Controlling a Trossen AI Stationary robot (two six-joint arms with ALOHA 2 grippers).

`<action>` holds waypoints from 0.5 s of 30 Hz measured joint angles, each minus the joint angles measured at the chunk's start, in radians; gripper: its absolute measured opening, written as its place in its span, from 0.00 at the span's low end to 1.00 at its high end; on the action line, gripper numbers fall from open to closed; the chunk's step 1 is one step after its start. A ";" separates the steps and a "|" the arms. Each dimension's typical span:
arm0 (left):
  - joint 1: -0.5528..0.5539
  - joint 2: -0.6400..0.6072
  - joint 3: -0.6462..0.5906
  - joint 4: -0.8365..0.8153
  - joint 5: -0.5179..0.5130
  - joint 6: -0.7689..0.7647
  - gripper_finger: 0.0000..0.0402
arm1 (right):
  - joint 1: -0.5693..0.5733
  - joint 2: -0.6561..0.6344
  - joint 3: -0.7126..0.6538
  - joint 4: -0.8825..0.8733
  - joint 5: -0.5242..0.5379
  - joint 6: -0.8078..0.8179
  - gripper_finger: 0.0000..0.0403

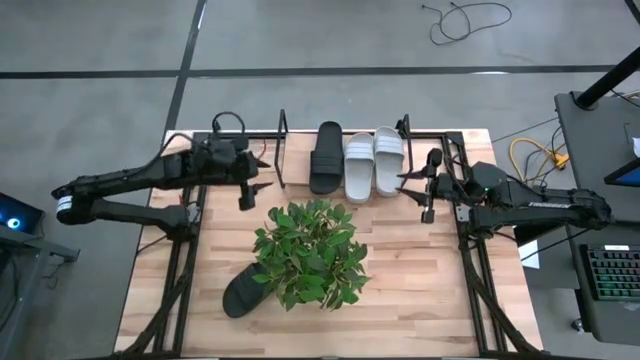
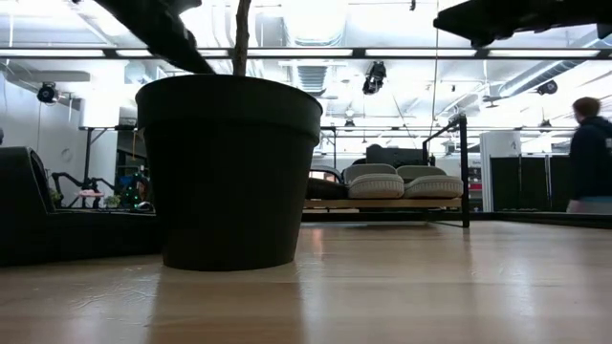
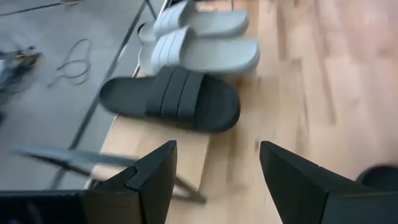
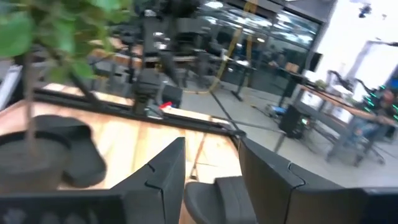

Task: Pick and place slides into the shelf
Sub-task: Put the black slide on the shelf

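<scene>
A black slide (image 1: 326, 157) and two light grey slides (image 1: 359, 165) (image 1: 387, 160) rest side by side on the shelf (image 1: 283, 148) at the table's far edge. Another black slide (image 1: 243, 292) lies flat on the table near left, partly under the plant's leaves. My left gripper (image 3: 214, 180) hovers open left of the shelf, facing the shelved black slide (image 3: 171, 98). My right gripper (image 4: 211, 171) hovers open right of the shelf, level, with nothing between its fingers.
A green leafy plant (image 1: 310, 250) in a dark pot (image 2: 229, 172) stands mid-table, between the arms and beside the loose black slide. The shelf's upright loop (image 2: 466, 172) rises at its right end. A person (image 2: 588, 158) is in the room beyond. Bare wood lies near right.
</scene>
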 joint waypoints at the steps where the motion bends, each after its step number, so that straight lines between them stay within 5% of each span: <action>1: -0.038 -0.005 0.002 -0.027 -0.057 -0.002 0.53 | 0.000 -0.001 0.000 -0.001 0.019 0.012 0.35; 6: -0.253 -0.015 0.023 -0.233 -0.356 -0.141 0.53 | 0.000 -0.001 0.000 0.000 0.045 0.028 0.33; 15: -0.544 0.012 0.069 -0.370 -0.402 -0.452 0.53 | 0.000 -0.001 0.000 0.001 0.045 0.023 0.33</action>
